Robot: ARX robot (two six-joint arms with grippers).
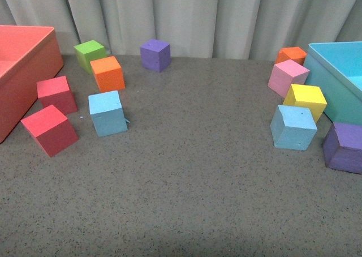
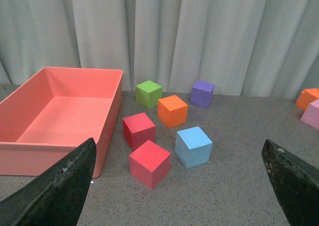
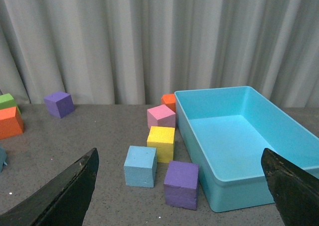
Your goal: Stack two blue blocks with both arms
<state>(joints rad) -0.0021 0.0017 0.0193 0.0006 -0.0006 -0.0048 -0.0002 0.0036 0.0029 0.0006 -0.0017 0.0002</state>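
Note:
One light blue block (image 1: pixel 107 113) lies on the left of the grey table, next to two red cubes; it also shows in the left wrist view (image 2: pixel 193 146). The other blue block (image 1: pixel 293 127) lies on the right, in front of a yellow cube; it also shows in the right wrist view (image 3: pixel 140 166). Neither arm shows in the front view. My left gripper (image 2: pixel 182 186) is open and empty, well short of the left block. My right gripper (image 3: pixel 179 186) is open and empty, short of the right block.
A salmon bin (image 1: pixel 22 70) stands at the far left, a turquoise bin (image 1: pixel 339 76) at the far right. Two red cubes (image 1: pixel 50 129), orange (image 1: pixel 107 73), green (image 1: pixel 89 53) and purple (image 1: pixel 155 54) cubes lie left. Pink (image 1: pixel 288 77), yellow (image 1: pixel 305 100), orange (image 1: pixel 291 55) and purple (image 1: pixel 345 146) cubes lie right.

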